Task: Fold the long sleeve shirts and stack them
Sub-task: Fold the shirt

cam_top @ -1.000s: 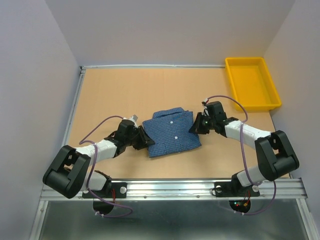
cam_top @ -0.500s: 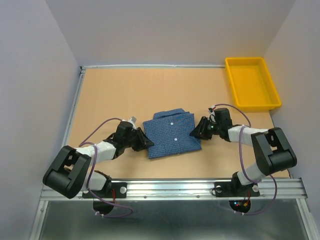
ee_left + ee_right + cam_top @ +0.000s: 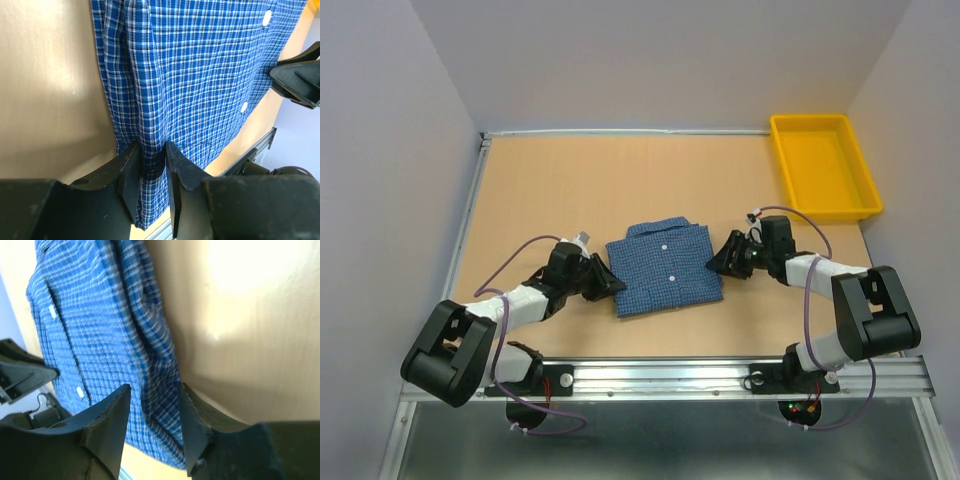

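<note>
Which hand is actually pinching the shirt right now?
The left hand: it clamps the edge of the blue shirt. The right hand stands open, loose around the cloth.

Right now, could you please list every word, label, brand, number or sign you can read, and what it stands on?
None: no view shows readable text. The folded blue checked button-up shirt shows only plain white buttons; the yellow plastic tray, the tan wooden tabletop and the black-and-white robot arms carry no lettering I can make out.
</note>
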Controlling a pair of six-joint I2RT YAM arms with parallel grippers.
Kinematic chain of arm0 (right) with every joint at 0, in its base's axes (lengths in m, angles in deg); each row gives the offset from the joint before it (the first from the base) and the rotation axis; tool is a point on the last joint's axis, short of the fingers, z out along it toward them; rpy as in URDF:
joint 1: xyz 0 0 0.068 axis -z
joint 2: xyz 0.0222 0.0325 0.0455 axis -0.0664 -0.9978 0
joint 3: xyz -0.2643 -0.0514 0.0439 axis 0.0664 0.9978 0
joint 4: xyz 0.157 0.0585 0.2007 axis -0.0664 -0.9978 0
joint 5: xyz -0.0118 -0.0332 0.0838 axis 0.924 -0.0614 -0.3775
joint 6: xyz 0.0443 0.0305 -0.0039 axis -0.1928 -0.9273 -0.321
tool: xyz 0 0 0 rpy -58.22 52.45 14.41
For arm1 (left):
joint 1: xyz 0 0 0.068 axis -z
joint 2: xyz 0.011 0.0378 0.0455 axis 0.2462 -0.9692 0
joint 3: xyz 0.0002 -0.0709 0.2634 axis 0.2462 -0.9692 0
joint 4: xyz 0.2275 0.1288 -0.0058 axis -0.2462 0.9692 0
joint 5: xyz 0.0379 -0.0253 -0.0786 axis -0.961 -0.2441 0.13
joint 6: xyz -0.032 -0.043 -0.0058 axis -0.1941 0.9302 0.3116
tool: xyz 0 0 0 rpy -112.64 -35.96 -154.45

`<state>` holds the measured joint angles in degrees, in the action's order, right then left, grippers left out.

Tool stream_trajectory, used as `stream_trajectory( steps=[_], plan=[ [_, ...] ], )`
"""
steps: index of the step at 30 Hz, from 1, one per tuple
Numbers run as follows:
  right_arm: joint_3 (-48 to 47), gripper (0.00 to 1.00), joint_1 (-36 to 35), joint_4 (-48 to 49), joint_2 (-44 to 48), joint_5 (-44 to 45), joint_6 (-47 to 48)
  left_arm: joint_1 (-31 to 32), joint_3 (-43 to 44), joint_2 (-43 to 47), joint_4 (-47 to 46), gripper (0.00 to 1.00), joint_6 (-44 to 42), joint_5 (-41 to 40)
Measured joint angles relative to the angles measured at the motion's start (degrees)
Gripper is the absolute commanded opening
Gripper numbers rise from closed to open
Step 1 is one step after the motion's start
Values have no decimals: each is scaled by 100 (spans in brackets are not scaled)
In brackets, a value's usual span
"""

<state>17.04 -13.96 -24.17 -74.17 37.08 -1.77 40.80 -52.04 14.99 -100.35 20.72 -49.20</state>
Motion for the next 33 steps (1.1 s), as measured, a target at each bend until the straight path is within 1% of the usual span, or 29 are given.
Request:
stream_trajectory(
  steps=[3,9,11,12,13,15,16,19,20,22,24,25,26,27,28,29,30,31,33],
  plan=[
    [83,50,0,0,149,-107,33,-2,0,46,26,36,0,0],
    [293,50,2,-31,162,-354,35,-2,2,46,48,36,-7,-2],
    [343,48,2,-33,186,-409,37,-2,2,44,50,36,-11,-4],
    [369,45,2,-37,210,-446,35,-2,4,42,50,35,-13,-4],
    [400,38,4,-37,256,-494,39,-2,4,39,48,30,-15,-7],
    [426,29,2,-50,326,-568,28,-2,4,13,42,28,-33,-17],
    [426,20,4,-57,354,-610,28,-2,4,-4,37,27,-35,-20],
    [424,7,4,-42,367,-678,33,-2,4,-66,0,26,-35,-20],
    [424,1,4,-42,354,-699,35,-2,4,-92,-24,26,-35,-20],
    [426,1,4,-15,295,-715,48,-2,4,-118,-48,23,-33,-20],
    [437,1,7,11,142,-717,68,-2,4,-120,-66,23,-33,-26],
    [448,6,7,20,105,-717,70,-2,4,-120,-70,24,-33,-42],
    [476,14,7,42,52,-713,76,-2,4,-116,-70,26,-31,-52],
    [505,26,7,50,26,-715,81,-2,4,-103,-68,28,-28,-68],
    [531,38,7,48,17,-721,81,-2,4,-61,-50,35,-26,-94],
    [542,55,7,48,17,-721,96,-2,4,7,-11,41,-26,-140],
    [557,61,7,48,61,-726,85,-2,4,101,50,48,-33,-175],
    [564,68,7,26,160,-721,55,-4,4,275,155,63,-26,-227],
    [564,73,-4,-46,450,-649,81,-4,4,588,339,74,-42,-332]
  ],
)
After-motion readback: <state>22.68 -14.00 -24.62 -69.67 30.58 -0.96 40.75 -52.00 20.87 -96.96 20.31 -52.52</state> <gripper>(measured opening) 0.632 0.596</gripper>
